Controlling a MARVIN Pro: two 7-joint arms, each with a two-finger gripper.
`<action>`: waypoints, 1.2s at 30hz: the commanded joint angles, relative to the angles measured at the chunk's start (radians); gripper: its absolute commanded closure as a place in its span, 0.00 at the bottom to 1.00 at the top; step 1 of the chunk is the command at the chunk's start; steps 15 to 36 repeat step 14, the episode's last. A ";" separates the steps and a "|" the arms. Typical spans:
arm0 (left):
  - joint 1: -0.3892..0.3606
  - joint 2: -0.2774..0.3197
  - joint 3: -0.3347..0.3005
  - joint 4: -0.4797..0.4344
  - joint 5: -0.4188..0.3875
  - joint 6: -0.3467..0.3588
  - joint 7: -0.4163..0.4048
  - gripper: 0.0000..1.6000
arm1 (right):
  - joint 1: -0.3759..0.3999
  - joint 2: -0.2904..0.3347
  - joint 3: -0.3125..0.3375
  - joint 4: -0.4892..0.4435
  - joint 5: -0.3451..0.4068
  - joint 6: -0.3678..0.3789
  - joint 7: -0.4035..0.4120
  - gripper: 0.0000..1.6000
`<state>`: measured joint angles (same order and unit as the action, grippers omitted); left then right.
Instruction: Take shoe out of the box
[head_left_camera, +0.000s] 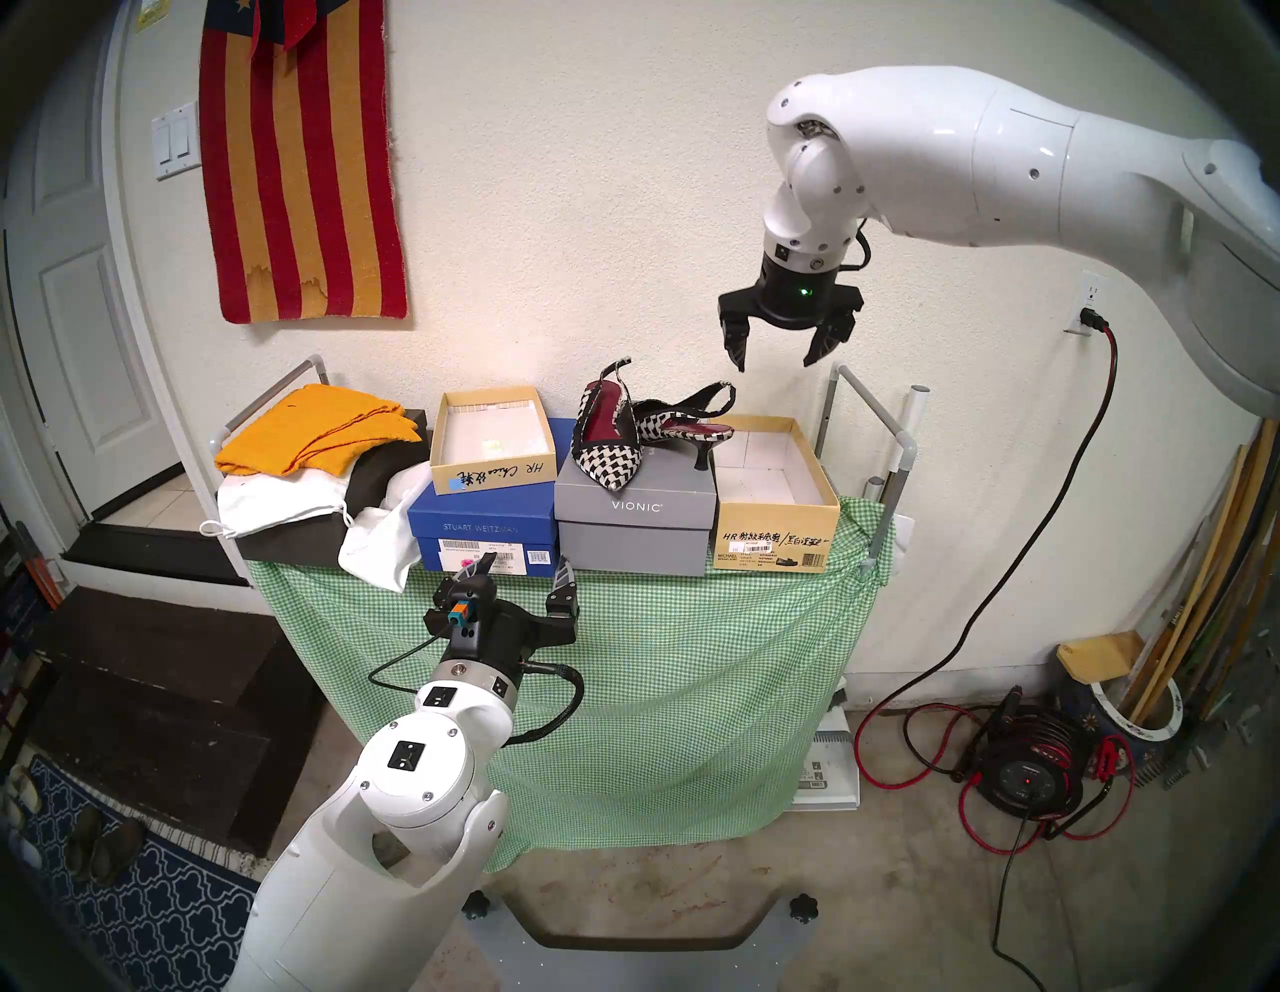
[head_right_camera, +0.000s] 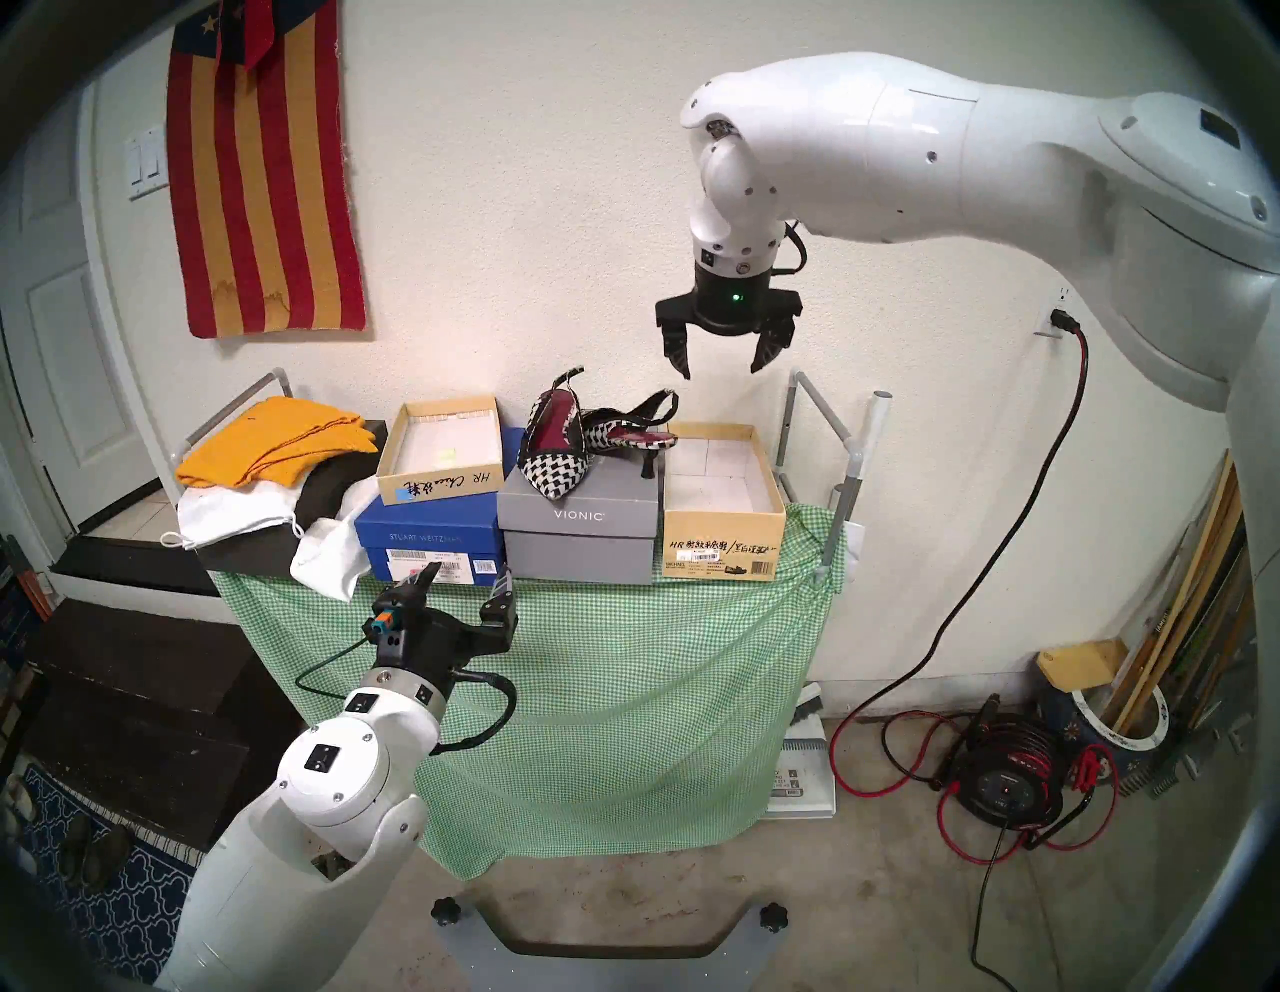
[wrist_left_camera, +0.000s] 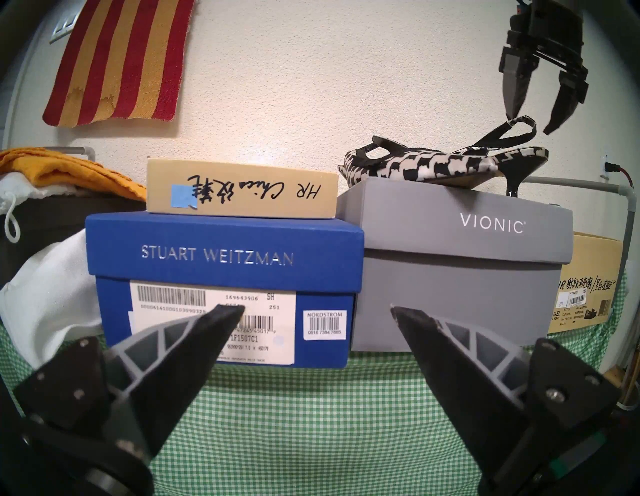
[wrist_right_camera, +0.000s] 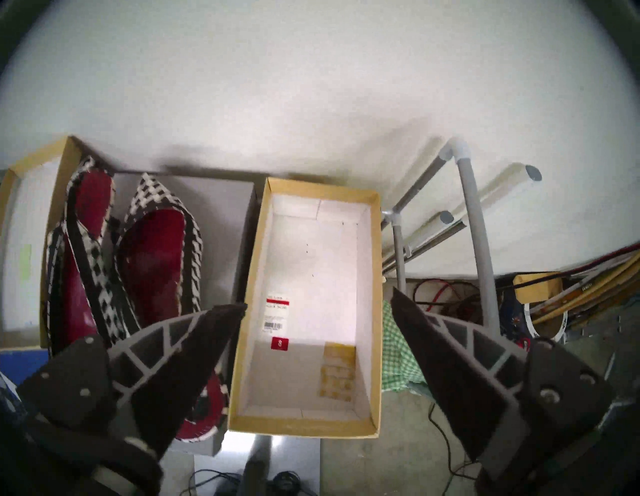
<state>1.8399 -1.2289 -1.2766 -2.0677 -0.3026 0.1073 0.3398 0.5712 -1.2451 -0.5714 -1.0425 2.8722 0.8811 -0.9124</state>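
We list: box (head_left_camera: 776, 533), no shoes inside; both shoes (head_left_camera: 623, 443) on VIONIC box (head_left_camera: 634, 519); right pincer (head_left_camera: 774, 361) and left pincer (head_left_camera: 521, 569) spread wide, gripping nothing.

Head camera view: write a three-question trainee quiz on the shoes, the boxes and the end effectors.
1. True or false: the tan box with the barcode label still holds a shoe.
2. Where do the two houndstooth shoes rest? A) in the blue box B) on the grey VIONIC box C) on the green checked cloth
3. Fill in: the right end effector hangs in the air with its jaws ____.

Key
1. False: only its white inside and stickers show.
2. B
3. open, holding nothing.
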 joint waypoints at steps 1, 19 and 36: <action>0.000 0.001 -0.001 -0.001 0.000 0.000 0.000 0.00 | 0.052 0.115 -0.010 -0.121 0.007 -0.004 0.007 0.00; 0.000 0.001 -0.001 -0.001 0.000 0.000 0.000 0.00 | 0.126 0.271 -0.006 -0.369 -0.044 -0.087 0.036 0.00; 0.000 0.001 -0.001 -0.001 0.000 0.000 0.000 0.00 | 0.126 0.271 -0.006 -0.369 -0.044 -0.087 0.036 0.00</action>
